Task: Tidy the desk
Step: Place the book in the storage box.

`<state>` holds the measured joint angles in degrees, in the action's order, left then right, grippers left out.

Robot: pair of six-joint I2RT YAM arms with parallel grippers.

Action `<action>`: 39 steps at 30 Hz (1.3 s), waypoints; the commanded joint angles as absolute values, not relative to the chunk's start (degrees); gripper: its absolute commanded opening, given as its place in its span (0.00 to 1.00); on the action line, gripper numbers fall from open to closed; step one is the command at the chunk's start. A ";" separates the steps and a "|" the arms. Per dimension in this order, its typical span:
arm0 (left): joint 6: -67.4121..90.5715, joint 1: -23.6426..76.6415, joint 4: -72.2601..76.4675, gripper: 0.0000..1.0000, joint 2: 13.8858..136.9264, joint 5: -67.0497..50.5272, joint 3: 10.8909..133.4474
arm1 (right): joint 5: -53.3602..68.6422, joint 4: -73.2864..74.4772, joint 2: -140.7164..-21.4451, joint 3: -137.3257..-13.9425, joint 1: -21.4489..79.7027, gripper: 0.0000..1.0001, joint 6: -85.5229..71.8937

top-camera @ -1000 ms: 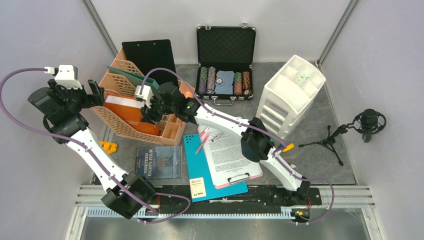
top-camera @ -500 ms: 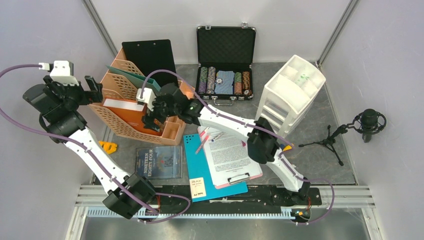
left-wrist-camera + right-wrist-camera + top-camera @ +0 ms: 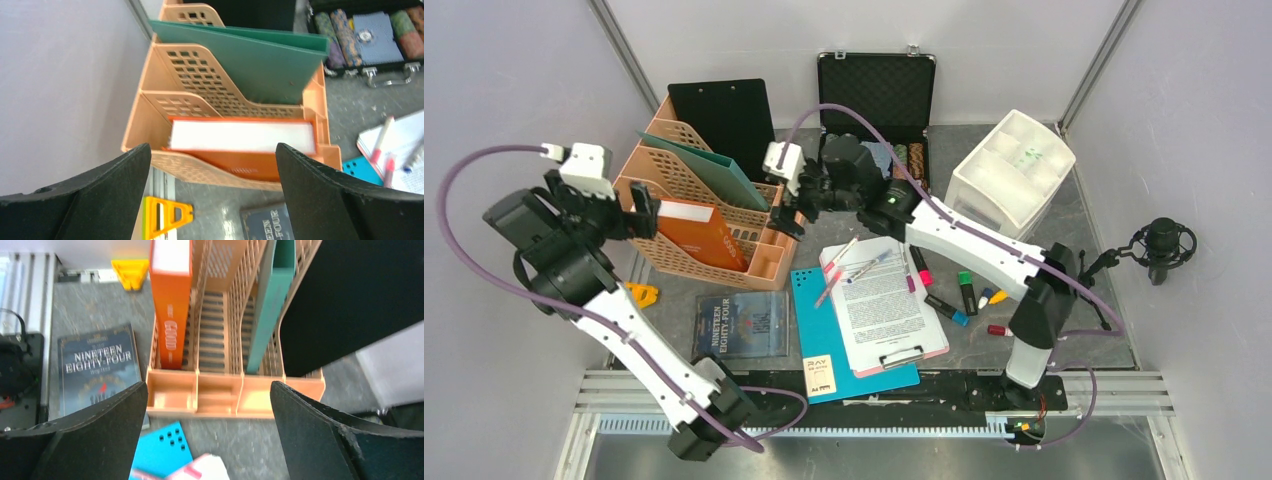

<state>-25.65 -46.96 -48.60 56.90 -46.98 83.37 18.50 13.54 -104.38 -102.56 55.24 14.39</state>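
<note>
My left gripper (image 3: pixel 642 212) hovers at the left end of the peach file rack (image 3: pixel 674 185) with its fingers spread wide and nothing between them. My right gripper (image 3: pixel 789 208) hangs at the right end of the same rack, fingers likewise spread and empty. The desk (image 3: pixel 1089 335) lies beneath both arms and fills the floor between the pale walls; the rack stands at its far left. An orange book (image 3: pixel 704 235) stands upright in the rack's near slot, and a green folder (image 3: pixel 714 170) leans in a slot farther back. Near the rack, a dark book (image 3: pixel 744 322) lies flat, with a yellow clip (image 3: pixel 641 293) to its left. At centre, a clipboard (image 3: pixel 884 310) carrying a printed sheet overlaps a blue pad (image 3: pixel 824 345). Several markers (image 3: pixel 964 292) lie just right of the clipboard. An open black case (image 3: pixel 874 95) sits far centre, and a white drawer unit (image 3: pixel 1014 175) stands far right.
</note>
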 commanded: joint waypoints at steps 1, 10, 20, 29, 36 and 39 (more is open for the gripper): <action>-38.47 -47.19 -64.54 1.00 50.93 -49.51 80.96 | 20.79 13.17 -100.19 -92.74 52.81 0.98 15.60; -59.05 -47.19 -87.23 1.00 42.23 -43.98 73.55 | 23.11 8.70 -93.26 -72.65 51.68 0.94 17.56; -65.92 -47.20 -91.63 1.00 40.35 -36.77 63.16 | 22.74 6.93 -89.26 -62.36 51.51 0.93 18.95; -67.60 -47.20 -82.04 1.00 39.64 -28.40 47.21 | 24.44 1.79 -91.61 -60.08 55.08 0.90 16.52; -64.98 -47.15 -70.01 1.00 44.06 -22.69 39.50 | 22.08 0.61 -97.78 -64.42 60.94 0.84 16.30; -65.01 -47.17 -66.72 1.00 45.70 -22.54 37.74 | 21.38 0.44 -100.22 -65.50 62.99 0.80 16.17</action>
<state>-64.40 -46.96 -74.39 44.38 -25.10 39.42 22.76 3.20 -97.51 -62.02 60.80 16.71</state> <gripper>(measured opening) 0.999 0.822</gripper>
